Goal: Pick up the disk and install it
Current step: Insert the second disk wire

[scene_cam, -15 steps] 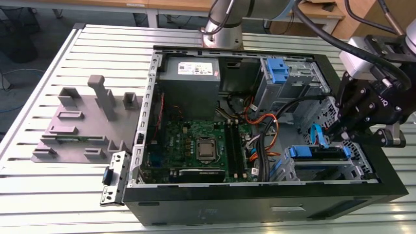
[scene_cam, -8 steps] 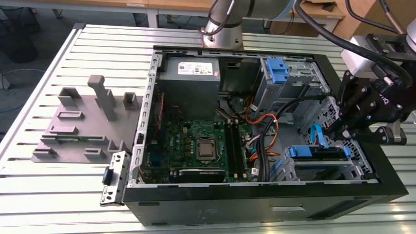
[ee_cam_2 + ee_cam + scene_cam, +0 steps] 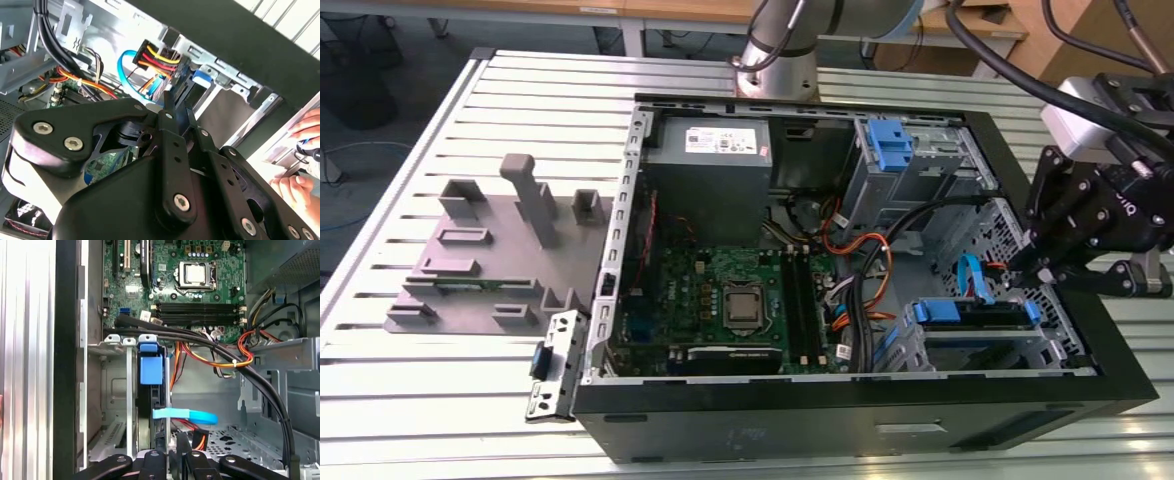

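The disk point(image 3: 970, 315) sits in the drive bay at the front corner of the open computer case point(image 3: 854, 425), on the exterior view's right, with blue rails at both ends. In the first wrist view the disk point(image 3: 156, 410) shows edge-on under a blue rail tab point(image 3: 151, 367). A light blue data cable point(image 3: 186, 416) and a red, yellow and black power plug point(image 3: 156, 57) meet it. My gripper point(image 3: 1017, 272) hangs just above the bay. Its black fingers point(image 3: 169, 107) stand close together, shut, and I see nothing between them.
A grey power-supply box point(image 3: 710, 150) and an upright blue latch point(image 3: 887, 145) stand at the back of the case, with the motherboard point(image 3: 734, 300) in the middle. Orange and black cables point(image 3: 867, 250) cross it. A grey fixture point(image 3: 494, 250) lies outside. A person's hand point(image 3: 300, 165) is close by.
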Controlling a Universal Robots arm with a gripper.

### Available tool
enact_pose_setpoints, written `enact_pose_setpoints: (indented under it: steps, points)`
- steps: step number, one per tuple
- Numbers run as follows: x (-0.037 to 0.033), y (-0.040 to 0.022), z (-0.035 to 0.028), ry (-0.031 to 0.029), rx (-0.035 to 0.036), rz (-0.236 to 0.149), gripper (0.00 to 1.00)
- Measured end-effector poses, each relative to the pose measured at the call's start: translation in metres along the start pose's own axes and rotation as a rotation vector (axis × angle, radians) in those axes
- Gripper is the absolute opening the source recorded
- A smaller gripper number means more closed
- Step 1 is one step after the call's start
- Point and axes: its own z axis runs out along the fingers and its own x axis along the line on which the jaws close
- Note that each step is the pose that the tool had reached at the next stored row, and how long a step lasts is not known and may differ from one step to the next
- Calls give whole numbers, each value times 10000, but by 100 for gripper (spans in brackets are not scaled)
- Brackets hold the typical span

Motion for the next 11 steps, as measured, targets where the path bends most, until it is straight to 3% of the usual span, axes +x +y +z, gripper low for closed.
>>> enact_pose_setpoints:
  steps: [11]
  points:
    - [-24,-53,36,-1,0,-1,23]
